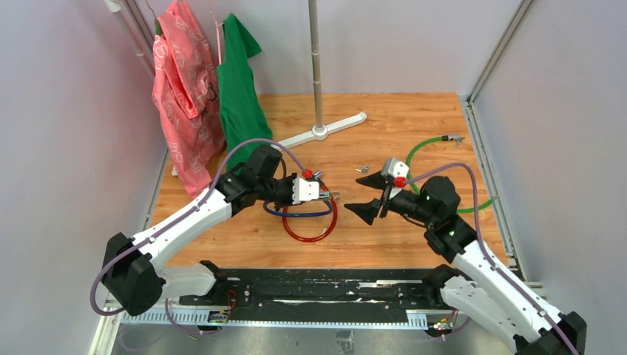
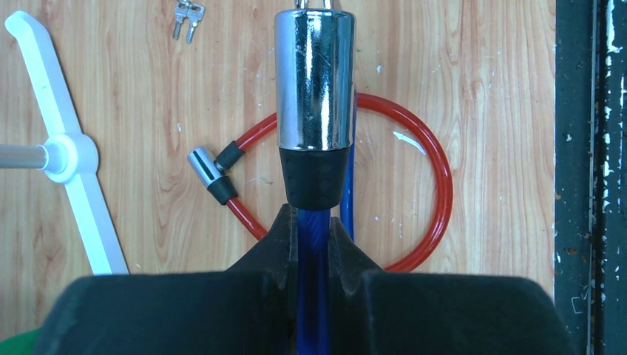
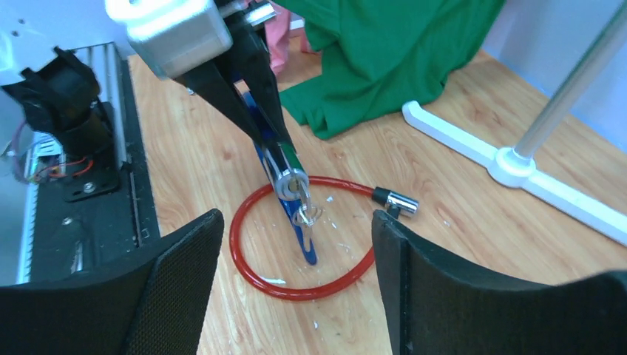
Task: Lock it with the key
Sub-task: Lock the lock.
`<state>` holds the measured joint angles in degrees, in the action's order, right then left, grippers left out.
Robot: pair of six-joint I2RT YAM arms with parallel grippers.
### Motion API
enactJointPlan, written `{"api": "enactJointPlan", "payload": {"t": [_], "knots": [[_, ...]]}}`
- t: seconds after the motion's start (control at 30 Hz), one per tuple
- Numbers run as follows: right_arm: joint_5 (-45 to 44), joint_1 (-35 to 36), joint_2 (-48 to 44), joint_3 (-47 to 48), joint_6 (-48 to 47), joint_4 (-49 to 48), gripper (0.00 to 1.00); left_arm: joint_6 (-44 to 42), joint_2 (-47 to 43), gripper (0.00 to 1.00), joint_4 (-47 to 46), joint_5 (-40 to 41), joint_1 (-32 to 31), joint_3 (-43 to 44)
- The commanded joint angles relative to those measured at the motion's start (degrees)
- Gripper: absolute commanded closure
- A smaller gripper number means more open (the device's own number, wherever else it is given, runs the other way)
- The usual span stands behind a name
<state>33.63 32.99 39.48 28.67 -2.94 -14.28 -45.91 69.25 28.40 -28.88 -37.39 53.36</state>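
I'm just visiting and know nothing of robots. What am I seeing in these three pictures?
Two robot arms stand at a wooden table. One picture looks down from above; the others come from a camera on each wrist. The left gripper is shut on a blue cable lock below its chrome head, where a small key seems to sit. The right gripper faces it, open and empty. A red cable, a green cable and loose keys lie on the table.
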Motion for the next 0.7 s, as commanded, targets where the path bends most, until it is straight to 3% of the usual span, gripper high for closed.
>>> {"api": "enactJointPlan", "payload": {"t": [0.0, 0.17, 0.37, 0.67], "knots": [[10.8, -2.1, 7.7, 11.4, -2.1, 10.2, 0.23, -1.0, 0.1, 1.00, 4.1, 2.4, -0.1, 0.7], [16.9, -2.1, 20.6, 22.3, -12.0, 19.9, 0.21, -1.4, -0.1, 1.00, 4.1, 2.4, -0.1, 0.4], [17.7, 2.2, 27.7, 27.6, -22.7, 27.7, 0.23, -1.2, 0.0, 1.00, 4.0, 2.0, -0.1, 0.2], [14.1, 3.5, 29.9, 23.7, -25.9, 21.4, 0.29, -1.0, 0.2, 1.00, 4.0, 2.1, -0.1, 0.2]]}}
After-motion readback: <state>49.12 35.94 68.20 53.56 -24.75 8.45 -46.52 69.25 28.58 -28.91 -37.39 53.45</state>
